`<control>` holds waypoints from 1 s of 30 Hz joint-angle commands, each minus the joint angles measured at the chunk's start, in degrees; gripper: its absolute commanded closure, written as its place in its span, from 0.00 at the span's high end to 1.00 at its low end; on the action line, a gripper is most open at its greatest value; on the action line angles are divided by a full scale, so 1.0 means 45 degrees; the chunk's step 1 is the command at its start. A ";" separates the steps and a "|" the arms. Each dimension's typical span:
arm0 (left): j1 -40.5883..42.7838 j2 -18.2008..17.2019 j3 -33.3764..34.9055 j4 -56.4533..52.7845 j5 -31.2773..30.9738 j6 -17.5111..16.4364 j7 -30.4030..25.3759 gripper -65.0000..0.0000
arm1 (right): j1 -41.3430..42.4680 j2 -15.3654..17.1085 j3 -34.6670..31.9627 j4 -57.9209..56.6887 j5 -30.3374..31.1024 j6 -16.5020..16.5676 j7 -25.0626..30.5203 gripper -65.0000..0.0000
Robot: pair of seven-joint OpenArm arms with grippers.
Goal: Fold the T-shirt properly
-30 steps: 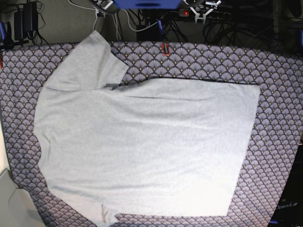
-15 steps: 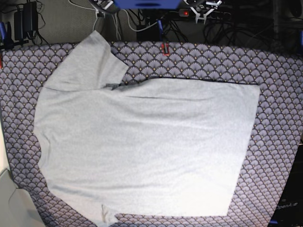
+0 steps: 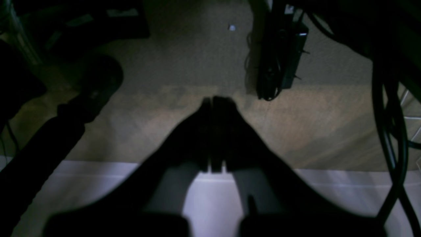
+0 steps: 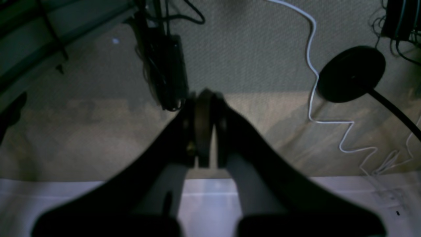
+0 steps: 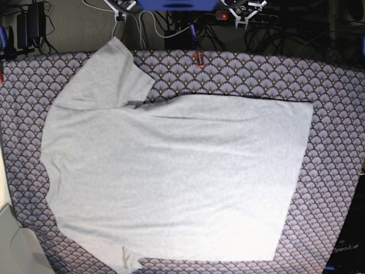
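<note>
Lying flat on worktop [image 5: 336, 114], shirt [image 5: 177, 182] spread for folding, 1 sleeve [image 5: 108, 74] out; left hand [image 3: 215, 102] and right hand [image 4: 204, 95] pressed together, empty, parked off cloth.

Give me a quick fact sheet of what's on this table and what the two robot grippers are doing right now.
Item: T-shirt, light grey, spread flat, no lettering showing
Upper sleeve: lies out toward the far left corner
Surface: purple scallop-patterned tablecloth
Small extra: red object near the far edge
Left gripper: shut, empty, off the shirt, floor behind it
Right gripper: shut, empty, off the shirt
Folding: no fold visible yet
</note>
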 commanded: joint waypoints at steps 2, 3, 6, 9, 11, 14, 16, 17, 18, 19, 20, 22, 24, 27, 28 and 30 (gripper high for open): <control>0.0095 -0.0157 0.0002 0.0065 0.0085 0.0051 0.0052 0.00 | -0.0072 0.0027 -0.0012 0.0009 0.0051 0.0090 -0.0008 0.00; 0.0095 -0.0215 0.0002 0.0065 0.0085 0.0051 0.0071 0.00 | -0.0053 0.0047 -0.0012 0.0009 0.0051 0.0090 -0.0027 0.00; 0.0095 -0.0313 0.0002 0.0065 0.0085 0.0051 0.0130 0.00 | 0.0045 0.0047 -0.0012 0.0029 0.0051 0.0090 -0.0672 0.00; 0.0095 -0.0332 0.0002 0.0026 0.0085 0.0051 0.0149 0.00 | 0.0084 0.0047 -0.0012 0.0087 0.0051 0.0090 -0.1023 0.00; 0.0056 -0.0352 0.0002 -0.0032 0.0085 0.0051 0.0149 0.00 | 0.0201 0.0047 -0.0012 0.0087 0.0051 0.0090 -0.1023 0.00; 0.0076 -0.0352 0.0002 -0.0052 0.0085 0.0051 0.0149 0.00 | 0.0260 0.0047 -0.0012 0.0068 0.0051 0.0090 -0.1043 0.00; 0.0095 -0.0352 0.0022 -0.0013 0.0105 0.0051 0.0149 0.00 | 0.0241 0.0047 -0.0012 0.0087 0.0051 0.0090 -0.0945 0.00; 0.0134 -0.0352 0.0022 0.0046 0.0105 -0.0007 0.0110 0.00 | 0.0221 0.0047 -0.0012 0.0107 0.0051 0.0090 -0.0926 0.00; 0.0271 -0.0352 0.0022 0.0085 0.0105 -0.0007 0.0052 0.00 | 0.0201 0.0066 -0.0012 0.0107 0.0051 0.0090 -0.0789 0.00; 0.0408 -0.0352 0.0022 0.0222 0.0105 -0.0027 0.0032 0.00 | 0.0182 0.0105 0.0007 0.0107 0.0051 0.0090 -0.0594 0.00; 0.0564 -0.0352 0.0022 0.0515 0.0105 -0.0027 0.0032 0.00 | 0.0104 0.0125 0.0007 0.0107 0.0051 0.0090 -0.0418 0.00; 0.1326 -0.0586 0.0022 0.1706 0.0105 -0.0027 0.0032 0.00 | -0.0287 0.0125 0.0007 0.0243 0.0051 0.0090 -0.0105 0.00; 0.2224 -0.0821 0.0022 0.3387 0.0085 -0.0027 0.0130 0.00 | -0.0814 0.0125 0.0007 0.1064 0.0051 0.0090 -0.0047 0.00; 0.3455 -0.1172 0.0002 0.5614 0.0007 0.0032 0.0169 0.00 | -0.2084 0.0164 0.0007 0.3135 0.0051 0.0090 -0.0086 0.00; 0.3768 -0.1251 -0.0037 0.6180 0.0007 0.0032 0.0227 0.00 | -0.2592 0.0222 0.0027 0.3994 0.0051 0.0090 -0.0086 0.00; 0.4139 -0.1309 -0.0076 0.7118 0.0007 0.0032 0.0716 0.00 | -0.3510 0.0222 0.0027 0.5616 0.0051 0.0090 -0.0086 0.00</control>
